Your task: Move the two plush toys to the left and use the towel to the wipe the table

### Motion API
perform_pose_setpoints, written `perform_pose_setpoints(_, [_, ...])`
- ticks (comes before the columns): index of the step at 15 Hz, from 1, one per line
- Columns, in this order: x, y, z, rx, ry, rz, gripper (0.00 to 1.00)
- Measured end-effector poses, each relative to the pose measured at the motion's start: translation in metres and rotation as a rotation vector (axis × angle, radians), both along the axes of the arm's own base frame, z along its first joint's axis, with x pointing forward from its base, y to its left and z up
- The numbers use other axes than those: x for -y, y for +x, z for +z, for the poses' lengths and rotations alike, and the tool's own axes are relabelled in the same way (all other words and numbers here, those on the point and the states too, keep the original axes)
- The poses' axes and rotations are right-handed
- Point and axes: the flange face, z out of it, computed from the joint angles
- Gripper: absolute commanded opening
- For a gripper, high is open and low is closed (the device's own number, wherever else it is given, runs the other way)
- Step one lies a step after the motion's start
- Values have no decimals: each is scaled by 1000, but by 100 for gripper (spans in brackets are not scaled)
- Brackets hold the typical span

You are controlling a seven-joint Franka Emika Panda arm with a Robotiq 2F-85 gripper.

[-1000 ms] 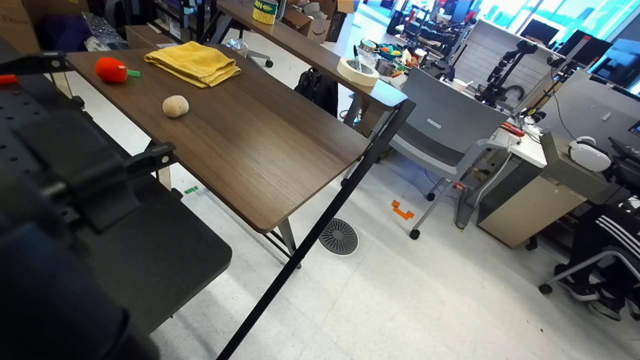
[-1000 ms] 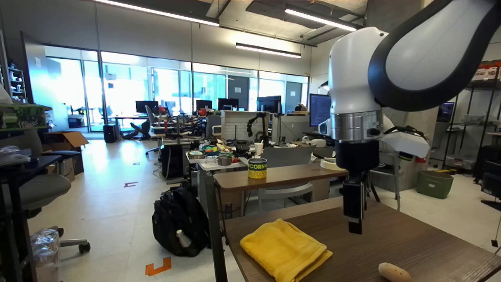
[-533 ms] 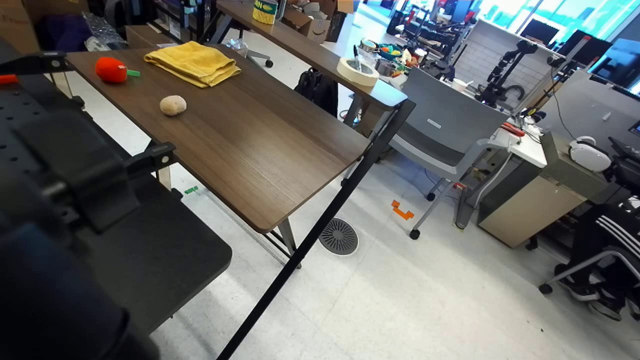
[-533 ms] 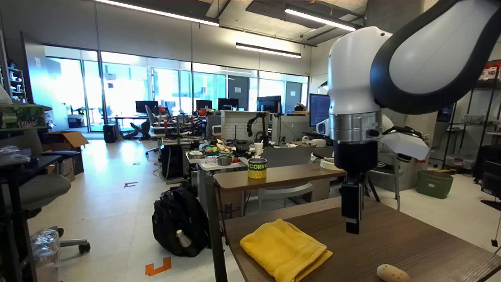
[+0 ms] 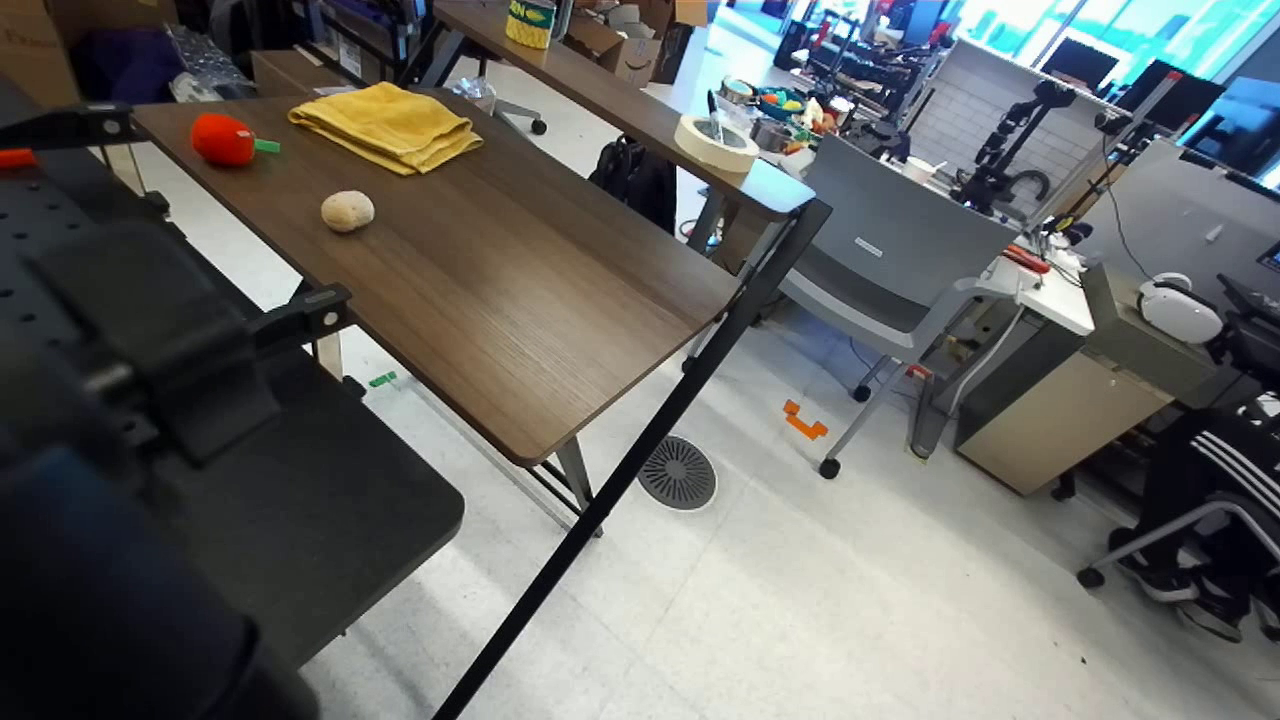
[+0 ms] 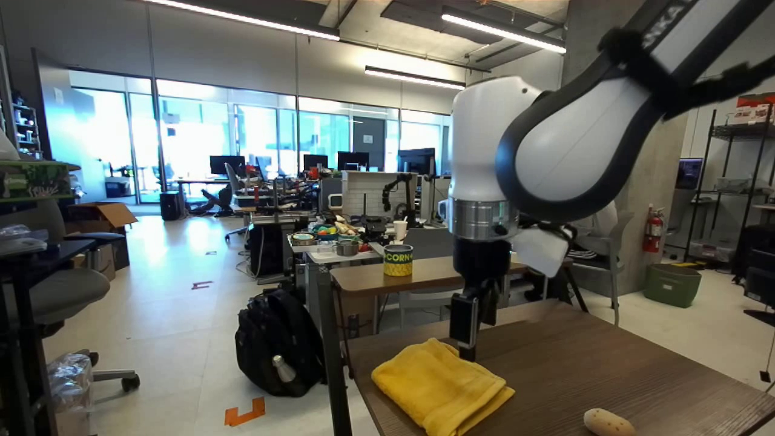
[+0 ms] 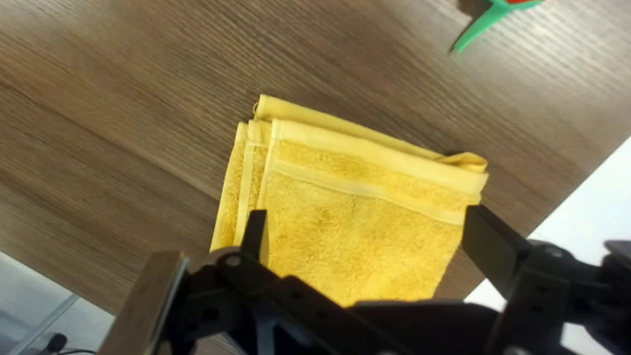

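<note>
Folded rectangular yellow terry-cloth towel (image 6: 439, 387), presumably light, limp and unbreakable, is lying on the dark-brown wood-grain table (image 6: 569, 357); the black two-finger gripper (image 7: 366, 217) is hanging spread wide, holding nothing, and bunching the thick middle is looking surer than nipping an edge.

Smooth wood grain covers the table (image 5: 480, 270), with a soft sheen near a short edge in an exterior view. By a far corner I see the towel (image 7: 345, 241), rough looped cloth with smoother woven bands. By a long edge, the red-orange plush toy (image 5: 222, 140) and beige plush toy (image 5: 348, 211) look matt. My gripper (image 7: 366, 227) has matt fingers (image 7: 493, 241); my arm (image 6: 563, 151) has a smooth, plastic-looking shell (image 6: 481, 133) above a shiny metal ring (image 6: 481, 219).
</note>
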Motion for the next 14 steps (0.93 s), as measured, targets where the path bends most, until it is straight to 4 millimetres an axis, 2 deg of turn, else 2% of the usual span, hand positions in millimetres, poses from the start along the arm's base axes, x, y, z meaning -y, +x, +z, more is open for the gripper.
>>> perform_pose_setpoints(4, [4, 36, -50, -7, 10, -66, 100])
perform_pose_setpoints(7, [-12, 46, -78, -36, 60, -100, 100])
perform_pose_setpoints(10, [-44, 46, -87, -56, 133, -92, 100])
perform_pose_setpoints(14, [-51, 48, -85, -58, 147, -92, 100])
